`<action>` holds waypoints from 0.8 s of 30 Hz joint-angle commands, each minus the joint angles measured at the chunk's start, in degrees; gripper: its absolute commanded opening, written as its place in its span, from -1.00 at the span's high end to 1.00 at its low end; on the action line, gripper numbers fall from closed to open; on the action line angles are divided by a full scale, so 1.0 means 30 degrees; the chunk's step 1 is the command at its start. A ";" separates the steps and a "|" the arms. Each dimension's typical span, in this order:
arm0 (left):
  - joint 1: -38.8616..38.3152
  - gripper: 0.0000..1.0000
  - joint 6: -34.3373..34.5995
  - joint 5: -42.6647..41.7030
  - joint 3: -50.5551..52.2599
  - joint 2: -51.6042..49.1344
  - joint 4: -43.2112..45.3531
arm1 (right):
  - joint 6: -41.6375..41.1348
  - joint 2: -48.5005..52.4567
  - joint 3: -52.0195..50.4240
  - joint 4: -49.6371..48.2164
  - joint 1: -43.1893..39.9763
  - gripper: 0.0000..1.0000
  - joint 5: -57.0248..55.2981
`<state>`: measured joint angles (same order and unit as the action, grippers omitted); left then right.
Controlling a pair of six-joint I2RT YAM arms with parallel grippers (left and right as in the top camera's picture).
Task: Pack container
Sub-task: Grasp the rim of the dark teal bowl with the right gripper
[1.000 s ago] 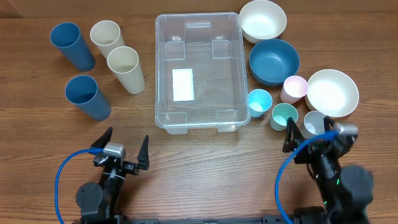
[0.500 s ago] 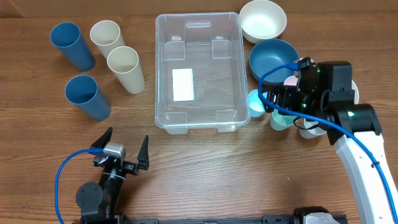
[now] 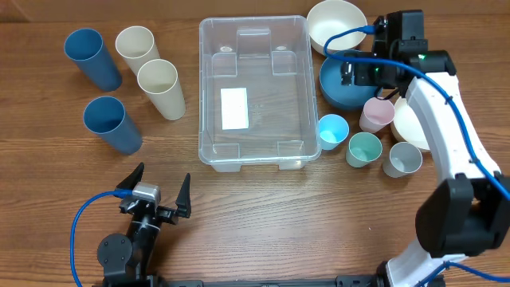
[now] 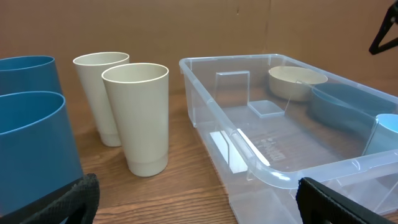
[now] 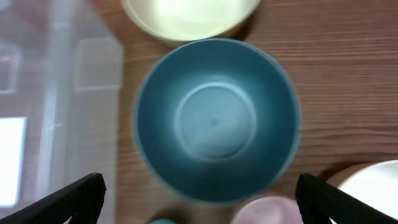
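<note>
Blue bowl is sitting directly beneath the right claw, hovering spread wide; the clear container is lying just to its left.

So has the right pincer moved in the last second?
Yes. The right pincer went from the table near edge to the far side, now above the blue bowl, right of the container.

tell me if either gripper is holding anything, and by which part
Nothing is held. The right gripper is open above the blue bowl, and the left gripper is open and empty.
</note>
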<state>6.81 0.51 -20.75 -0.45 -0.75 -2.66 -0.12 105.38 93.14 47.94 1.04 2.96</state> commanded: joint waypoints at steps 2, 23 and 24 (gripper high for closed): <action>0.0102 -1.00 0.0262 0.0058 0.0058 0.0146 -0.0022 | 0.0729 0.0102 0.0554 -0.0969 -0.1588 -1.00 -0.0408; 0.0102 -1.00 0.0262 0.0058 0.0058 0.0146 -0.0022 | 0.1552 0.6135 0.0546 -0.4335 -0.2142 -0.47 0.0554; 0.0102 -1.00 0.0262 0.0058 0.0058 0.0146 -0.0022 | 0.1552 0.6266 0.0546 -0.4422 -0.2142 -0.46 0.0546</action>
<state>6.81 0.51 -20.73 -0.45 -0.75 -2.66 4.51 121.91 93.49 35.46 -5.37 4.29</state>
